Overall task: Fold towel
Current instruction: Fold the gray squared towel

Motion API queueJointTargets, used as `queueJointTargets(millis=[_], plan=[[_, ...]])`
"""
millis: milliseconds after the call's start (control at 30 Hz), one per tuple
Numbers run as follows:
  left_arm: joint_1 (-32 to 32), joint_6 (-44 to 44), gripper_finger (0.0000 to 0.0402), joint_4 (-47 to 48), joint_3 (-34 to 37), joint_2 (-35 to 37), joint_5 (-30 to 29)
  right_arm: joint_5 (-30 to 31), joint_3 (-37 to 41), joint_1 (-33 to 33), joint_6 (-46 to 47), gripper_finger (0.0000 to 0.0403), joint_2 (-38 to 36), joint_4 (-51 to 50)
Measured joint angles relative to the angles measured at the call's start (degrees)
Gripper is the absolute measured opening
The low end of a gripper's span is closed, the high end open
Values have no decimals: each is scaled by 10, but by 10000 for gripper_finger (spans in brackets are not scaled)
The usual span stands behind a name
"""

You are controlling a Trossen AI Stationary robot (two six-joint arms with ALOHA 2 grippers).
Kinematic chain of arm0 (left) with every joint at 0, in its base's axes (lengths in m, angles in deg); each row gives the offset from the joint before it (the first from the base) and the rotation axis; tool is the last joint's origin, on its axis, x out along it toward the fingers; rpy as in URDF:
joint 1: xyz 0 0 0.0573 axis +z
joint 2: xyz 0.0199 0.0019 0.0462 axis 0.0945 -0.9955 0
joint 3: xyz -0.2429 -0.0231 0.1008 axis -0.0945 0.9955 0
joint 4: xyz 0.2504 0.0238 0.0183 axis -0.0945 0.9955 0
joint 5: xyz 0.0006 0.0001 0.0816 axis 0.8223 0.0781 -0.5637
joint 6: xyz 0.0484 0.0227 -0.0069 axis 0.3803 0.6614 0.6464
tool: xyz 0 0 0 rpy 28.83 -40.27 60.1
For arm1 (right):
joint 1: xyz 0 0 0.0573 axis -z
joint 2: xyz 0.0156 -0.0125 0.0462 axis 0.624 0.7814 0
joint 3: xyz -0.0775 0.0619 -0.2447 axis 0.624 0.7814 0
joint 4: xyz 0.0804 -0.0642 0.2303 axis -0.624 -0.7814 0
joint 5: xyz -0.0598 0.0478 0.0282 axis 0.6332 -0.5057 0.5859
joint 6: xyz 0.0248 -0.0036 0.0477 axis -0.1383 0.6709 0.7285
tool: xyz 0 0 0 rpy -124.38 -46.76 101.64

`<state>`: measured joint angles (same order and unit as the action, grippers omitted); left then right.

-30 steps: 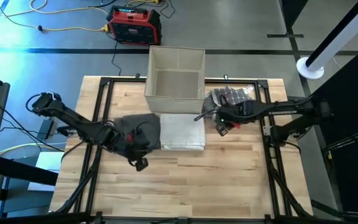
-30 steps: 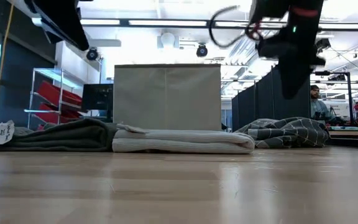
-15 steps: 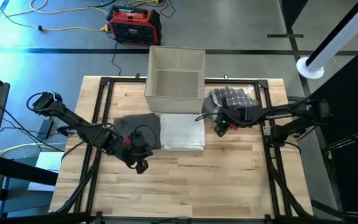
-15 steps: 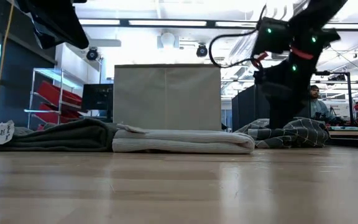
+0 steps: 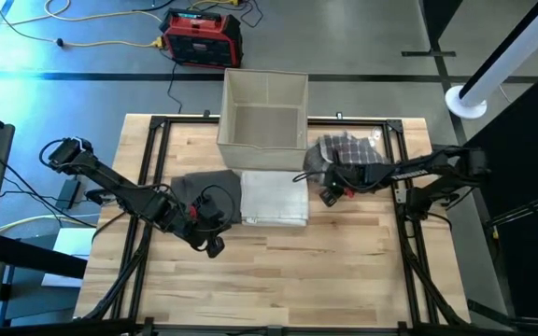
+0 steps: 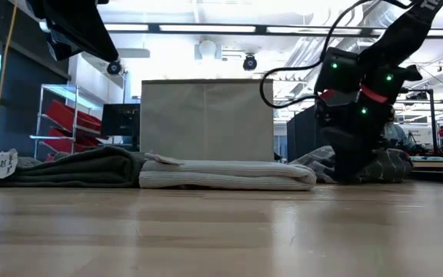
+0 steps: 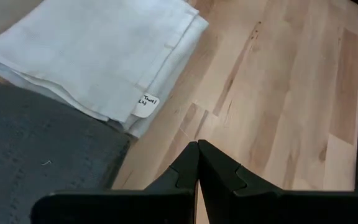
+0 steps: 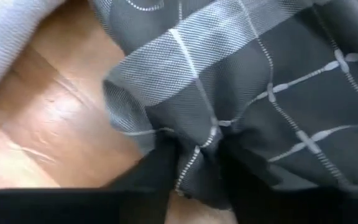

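right claw clamped on checked towel | white towel beside | bin behind | left claw together

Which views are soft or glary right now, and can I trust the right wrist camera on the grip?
Right wrist view: very close and soft, but the checked towel shows pinched between the right gripper fingers. Low view: bright ceiling lights behind, so that gripper reads as a dark shape. High view: blue glare on the floor, table evenly lit. Left wrist view: sharp on the white towel.
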<state>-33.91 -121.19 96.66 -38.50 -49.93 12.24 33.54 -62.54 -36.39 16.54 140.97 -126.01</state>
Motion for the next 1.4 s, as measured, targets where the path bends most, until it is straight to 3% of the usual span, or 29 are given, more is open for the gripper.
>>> queueJointTargets(millis=[100, 233, 400, 567, 800, 1100, 1267, 1400], plan=[[0, -7, 0, 0, 0, 0, 0, -15, -69, -31, 20, 1, -45, -131], [1, 1, 0, 2, 0, 0, -1, 11, -178, -66, 64, 1, -73, -252], [3, 16, 0, 4, 0, 0, -3, 11, -295, -122, 106, 0, -79, -318], [17, 54, 0, 6, 0, 0, -14, -10, -368, -193, 100, 0, -78, -226], [44, 114, 0, 2, 0, 0, -3, -22, -387, -267, 7, 0, -70, 22], [60, 184, 0, -28, 0, 0, 1, -79, -387, -274, -135, 0, 40, 134], [60, 203, 0, -42, 0, 0, 17, -137, -385, -235, -187, 0, 77, 174], [60, 215, 0, -50, 0, 0, 32, -139, -387, -199, -165, 0, 75, 157]])
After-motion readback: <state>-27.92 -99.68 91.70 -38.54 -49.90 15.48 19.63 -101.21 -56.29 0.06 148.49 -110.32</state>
